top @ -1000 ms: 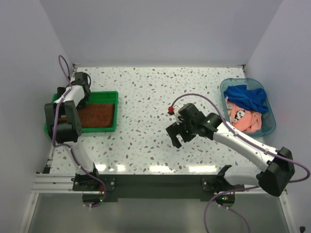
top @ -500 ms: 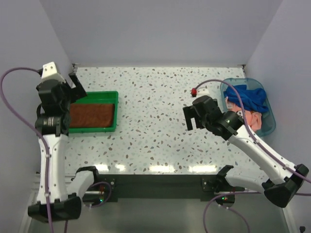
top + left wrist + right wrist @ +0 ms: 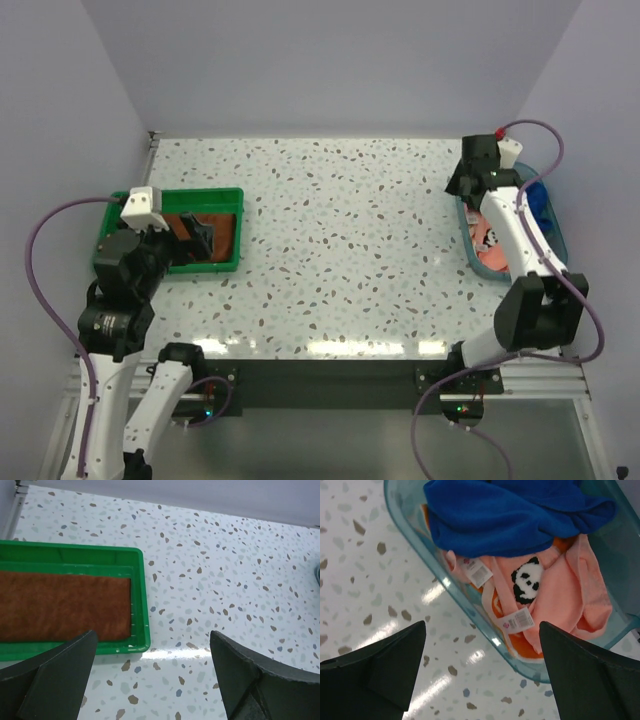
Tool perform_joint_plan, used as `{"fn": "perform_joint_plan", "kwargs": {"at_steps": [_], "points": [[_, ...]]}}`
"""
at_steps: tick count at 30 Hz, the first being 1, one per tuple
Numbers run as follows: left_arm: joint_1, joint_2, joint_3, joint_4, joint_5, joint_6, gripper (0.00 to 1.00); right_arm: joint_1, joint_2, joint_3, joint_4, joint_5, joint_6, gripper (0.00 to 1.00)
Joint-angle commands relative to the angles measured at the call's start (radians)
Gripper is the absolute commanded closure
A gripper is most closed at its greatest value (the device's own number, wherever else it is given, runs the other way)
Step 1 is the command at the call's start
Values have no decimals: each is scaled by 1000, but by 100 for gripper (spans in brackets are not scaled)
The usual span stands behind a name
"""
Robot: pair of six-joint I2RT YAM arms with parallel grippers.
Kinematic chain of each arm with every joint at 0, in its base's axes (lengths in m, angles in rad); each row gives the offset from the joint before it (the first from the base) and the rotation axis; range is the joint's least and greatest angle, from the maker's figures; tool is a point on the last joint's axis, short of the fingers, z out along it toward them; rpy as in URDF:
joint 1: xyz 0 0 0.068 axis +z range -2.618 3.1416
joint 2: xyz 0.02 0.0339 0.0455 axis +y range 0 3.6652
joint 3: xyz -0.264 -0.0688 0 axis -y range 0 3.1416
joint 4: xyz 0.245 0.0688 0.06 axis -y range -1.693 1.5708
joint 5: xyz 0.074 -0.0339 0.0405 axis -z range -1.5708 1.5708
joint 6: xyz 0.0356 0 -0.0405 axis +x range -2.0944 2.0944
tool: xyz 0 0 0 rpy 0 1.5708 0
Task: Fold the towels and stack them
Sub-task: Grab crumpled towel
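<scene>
A rust-brown towel (image 3: 60, 605) lies flat and folded in the green tray (image 3: 142, 605). My left gripper (image 3: 152, 645) hangs open above the tray, nothing between its fingers; from above, it (image 3: 200, 233) sits over the brown towel (image 3: 228, 235). In the clear blue tub (image 3: 470, 610) a royal blue towel (image 3: 510, 515) lies crumpled on a pink towel with a panda (image 3: 560, 590), and an orange towel (image 3: 525, 645) shows underneath. My right gripper (image 3: 482, 630) is open over the tub's left rim, holding nothing.
The green tray (image 3: 165, 267) sits at the table's left edge and the tub (image 3: 553, 262) at the right edge, against the side walls. Speckled tabletop (image 3: 340, 230) stretches between them. Purple cables loop off both arms.
My right arm swung from the table's middle to the tub at the back right. My left arm rose and came round from the tray's far left side to over its middle. Both grippers stayed open.
</scene>
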Motion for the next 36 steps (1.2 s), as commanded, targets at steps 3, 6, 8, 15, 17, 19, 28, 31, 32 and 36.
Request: {"fn": "perform_joint_plan", "kwargs": {"at_steps": [3,6,8,15,17,19,28,31,32,36], "points": [[-62,-27,-54,-8,85,-19,0,-112,167,122,114,77,193,1],[-90,-27,-77,7,103,-22,0,-152,256,134,134,73,246,2],[-108,-22,-83,10,108,-18,0,-178,311,138,143,70,273,3],[-140,10,-59,-4,113,40,0,-232,347,89,296,59,257,32],[-143,14,-57,-2,110,43,0,-246,355,97,312,57,221,51],[-145,17,-59,1,113,43,0,-255,362,115,309,56,197,80],[-145,42,-60,28,116,37,0,-243,232,207,355,-113,-45,100],[-145,73,-52,34,106,42,0,-177,234,350,258,-159,-114,100],[-145,80,-51,35,108,42,0,-122,214,371,269,-150,-157,100],[-145,113,-45,45,116,36,0,37,174,430,263,-154,-228,100]]}}
